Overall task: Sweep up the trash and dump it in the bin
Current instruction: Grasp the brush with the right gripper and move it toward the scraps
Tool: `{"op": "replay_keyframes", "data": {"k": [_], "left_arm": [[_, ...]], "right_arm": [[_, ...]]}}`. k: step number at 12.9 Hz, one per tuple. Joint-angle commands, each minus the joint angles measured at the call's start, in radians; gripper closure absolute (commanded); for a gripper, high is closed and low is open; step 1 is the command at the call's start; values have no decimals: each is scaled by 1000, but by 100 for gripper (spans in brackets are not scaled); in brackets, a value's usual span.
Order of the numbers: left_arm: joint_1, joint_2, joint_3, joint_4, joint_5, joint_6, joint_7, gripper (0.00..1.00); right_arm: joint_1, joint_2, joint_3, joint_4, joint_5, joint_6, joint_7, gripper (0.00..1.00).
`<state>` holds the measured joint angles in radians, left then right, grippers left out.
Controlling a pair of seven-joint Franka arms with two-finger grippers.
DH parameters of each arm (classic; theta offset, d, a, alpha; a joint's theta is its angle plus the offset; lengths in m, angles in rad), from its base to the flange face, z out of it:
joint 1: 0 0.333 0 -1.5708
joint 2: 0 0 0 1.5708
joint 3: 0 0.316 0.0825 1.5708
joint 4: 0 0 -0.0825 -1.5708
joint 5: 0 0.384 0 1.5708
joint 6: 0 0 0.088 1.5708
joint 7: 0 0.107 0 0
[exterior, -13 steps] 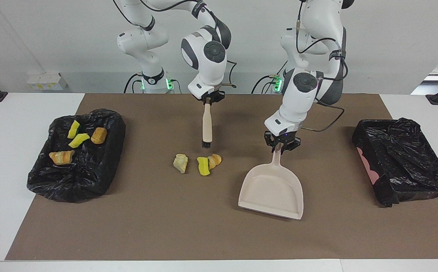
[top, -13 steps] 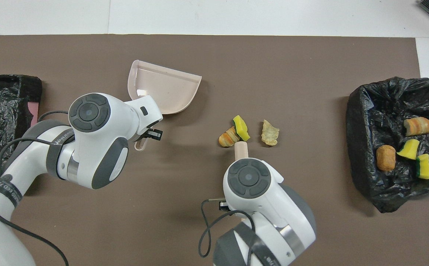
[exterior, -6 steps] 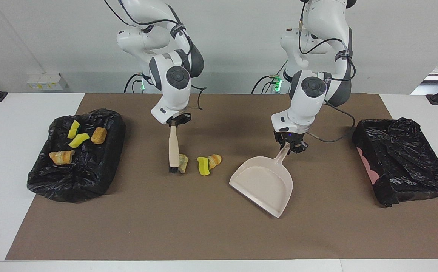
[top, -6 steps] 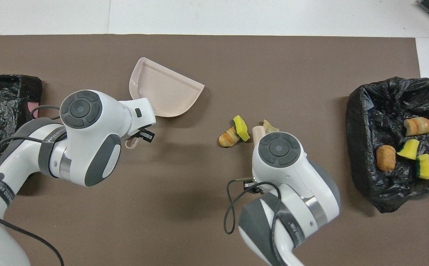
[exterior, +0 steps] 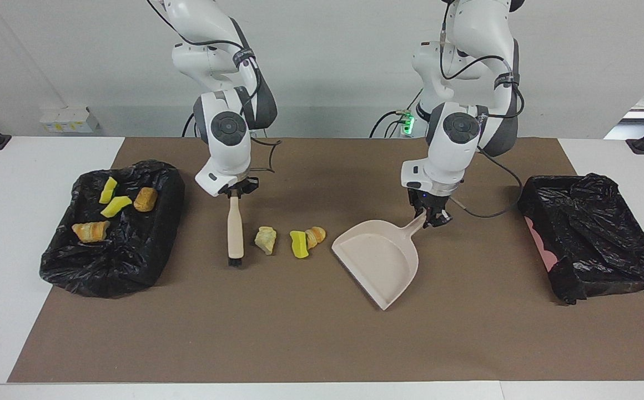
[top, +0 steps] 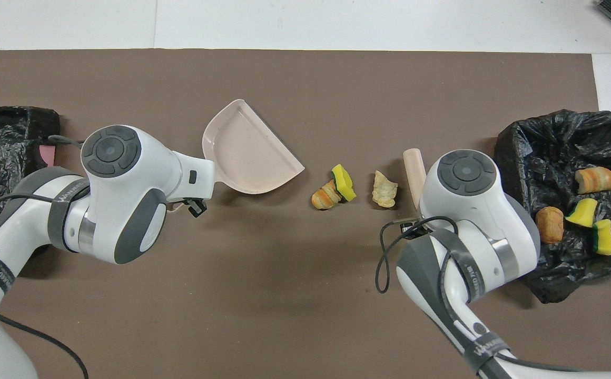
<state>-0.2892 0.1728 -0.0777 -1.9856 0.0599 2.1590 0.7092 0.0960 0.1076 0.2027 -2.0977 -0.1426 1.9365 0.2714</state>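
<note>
We see three scraps (exterior: 290,240) on the mat between brush (exterior: 235,233) and dustpan (exterior: 377,262). The right gripper (exterior: 235,191) clamps the brush handle; the left gripper (exterior: 429,215) clamps the dustpan handle. The scraps look light and soft: we judge sweeping safer than pinching.

Both arms you are running wear glossy white shells with dark grey bands at the joints, and each wrist ends in a round grey cap with a ring of segments moulded into it. A thin black cable loops loose from each forearm down toward the jaws. The right gripper (exterior: 235,190) and left gripper (exterior: 432,215) are small black assemblies under white flanges. Green lamps shine at both bases. Grey forearm straps carry white lettering, unreadable from here.
</note>
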Motion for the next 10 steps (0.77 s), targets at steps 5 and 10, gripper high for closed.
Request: {"op": "replay_keyframes", "data": {"k": [5,10], "left_arm": [[15,-38,-10,-36,101,-14,145,100],[-14,-91,-13,-116,104,-1,144,100]], "right_arm": [[103,49,14,-4,80,70,37,100],[208,115,14,80,174,94,164,100]]}}
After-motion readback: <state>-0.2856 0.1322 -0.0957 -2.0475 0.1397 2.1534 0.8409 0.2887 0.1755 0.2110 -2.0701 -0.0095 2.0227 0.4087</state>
